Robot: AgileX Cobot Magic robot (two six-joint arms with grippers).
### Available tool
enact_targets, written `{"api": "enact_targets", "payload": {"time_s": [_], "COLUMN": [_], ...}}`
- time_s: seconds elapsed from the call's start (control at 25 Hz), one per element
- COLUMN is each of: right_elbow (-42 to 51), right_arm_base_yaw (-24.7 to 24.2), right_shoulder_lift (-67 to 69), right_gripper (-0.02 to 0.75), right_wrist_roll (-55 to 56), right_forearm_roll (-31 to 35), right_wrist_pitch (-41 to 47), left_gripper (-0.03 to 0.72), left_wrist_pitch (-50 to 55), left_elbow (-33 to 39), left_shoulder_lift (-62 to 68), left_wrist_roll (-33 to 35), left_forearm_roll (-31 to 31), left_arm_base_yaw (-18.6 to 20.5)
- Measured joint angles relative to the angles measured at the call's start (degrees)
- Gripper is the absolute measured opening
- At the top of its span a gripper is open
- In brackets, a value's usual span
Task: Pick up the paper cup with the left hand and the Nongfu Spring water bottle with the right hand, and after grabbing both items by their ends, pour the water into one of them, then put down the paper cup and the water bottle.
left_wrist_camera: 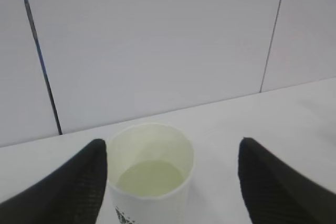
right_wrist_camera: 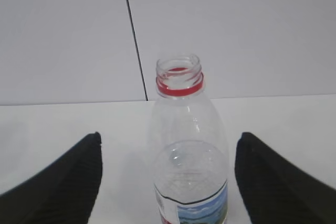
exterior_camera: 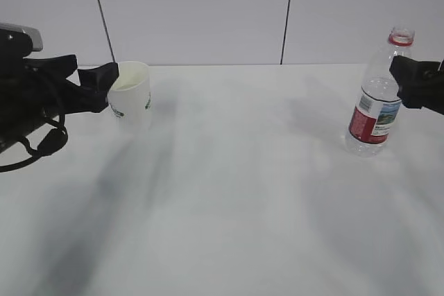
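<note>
A small white tapered paper cup with a matt finish is seen. A clear glossy plastic bottle is seen. Finely textured matt black gripper fingers and a smooth white matt worktop are seen.

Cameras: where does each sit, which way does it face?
Exterior: front, slanting down at the table; both arms at the edges.
Left wrist: behind the open left pincer, facing the paper cup and wall.
Right wrist: behind the open right pincer, facing the uncapped water bottle.
Shared: cup and bottle also appear in the exterior view.
</note>
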Motion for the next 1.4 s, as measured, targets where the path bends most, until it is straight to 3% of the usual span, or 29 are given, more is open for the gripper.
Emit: {"api": "enact_targets", "payload": {"time_s": [1.4], "right_elbow": [0.0], "right_arm_base_yaw": [0.0], "right_shoulder_lift": [-38.2], "right_gripper": [0.592], "right_wrist_roll": [0.0], "right_forearm_roll": [0.0], "right_wrist_pitch": [32.6], "left_gripper": [0.570], "left_wrist_pitch": [45.3], "left_elbow": [0.5], "left_shoulder_lift": [-41.7], "left_wrist_roll": [0.0], "left_forearm_roll": [0.3], "left_arm_base_yaw": [0.0]}}
